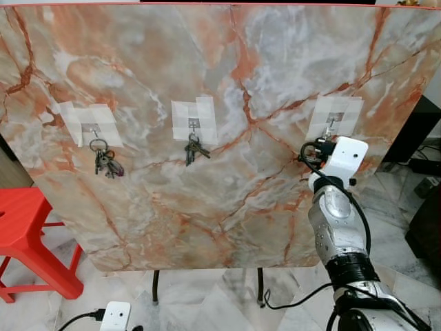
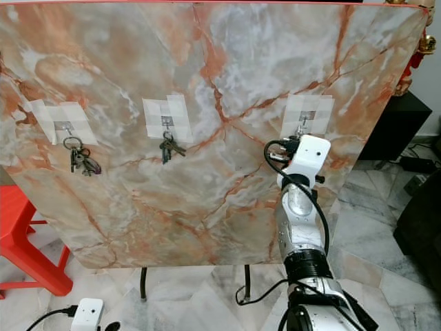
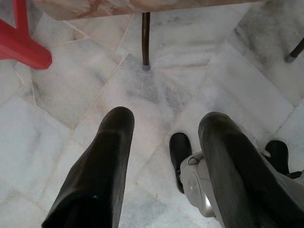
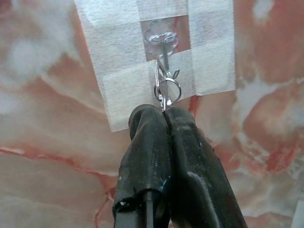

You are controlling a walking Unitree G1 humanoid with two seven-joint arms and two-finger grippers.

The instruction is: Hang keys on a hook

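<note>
Reaching up, right end effector point(image 4: 164, 111) (pinched) holds key ring point(image 4: 167, 90).

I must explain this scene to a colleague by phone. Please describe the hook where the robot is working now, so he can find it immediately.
A large orange-veined marble board stands upright, with three taped hooks in a row. The hook is the one on the robot's right, where the right hand is shut on a key ring. Unlike the other two, no key bunch dangles freely below it.

Three hooks sit in a row across the board point(image 1: 227, 200): key bunches point(image 1: 106, 160) point(image 1: 194, 148) hang left and centre, the right hook point(image 1: 332, 125) has the right claw point(image 4: 165, 110) just below, stool point(image 1: 31, 238) lower left.
</note>
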